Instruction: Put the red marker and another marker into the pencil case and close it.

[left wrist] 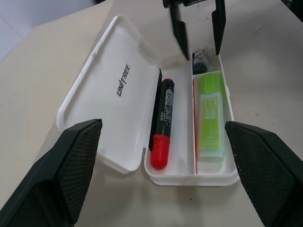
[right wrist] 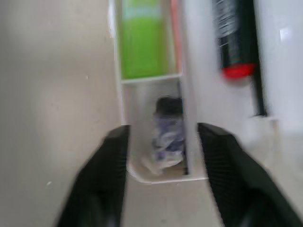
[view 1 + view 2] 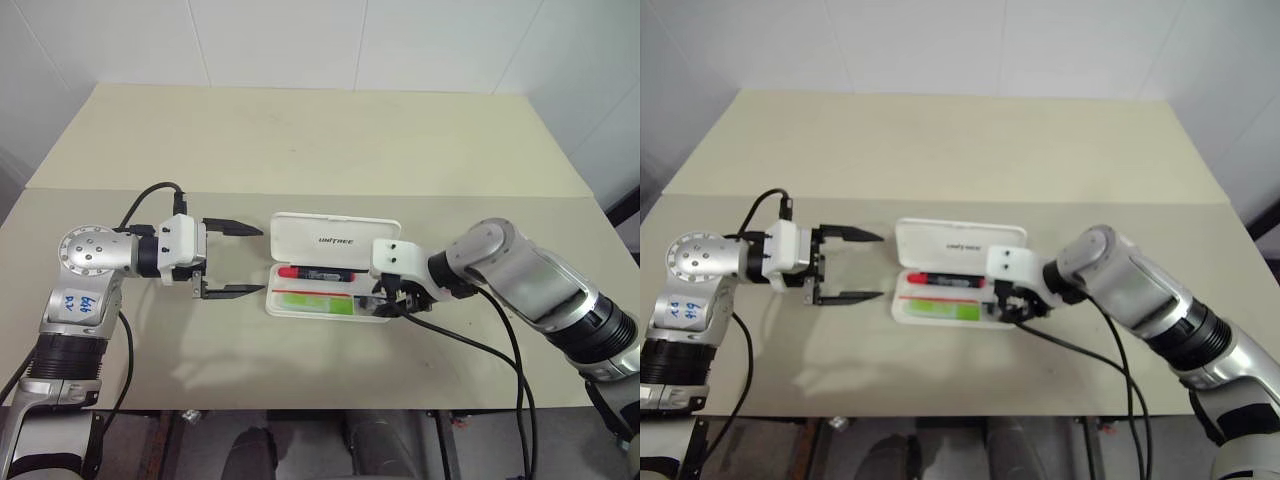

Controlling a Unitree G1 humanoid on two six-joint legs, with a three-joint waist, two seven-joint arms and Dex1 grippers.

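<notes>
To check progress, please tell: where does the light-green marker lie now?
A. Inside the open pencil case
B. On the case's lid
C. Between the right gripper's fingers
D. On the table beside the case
A: the light-green marker lies in the open pencil case, beside the red marker.

Pencil case [image 1: 118, 85]: smooth glossy white plastic. Red marker [image 1: 162, 124]: shiny plastic cap. Green marker [image 1: 211, 115]: matt plastic. Table [image 3: 300, 140]: matt, smooth. Finger pads [image 1: 78, 156]: black, textured.

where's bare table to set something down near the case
Free: the broad far stretch of table beyond the pencil case lid, and the near strip before it. Crowded: left pincer open beside the case, right pincer open over its right end.
</notes>
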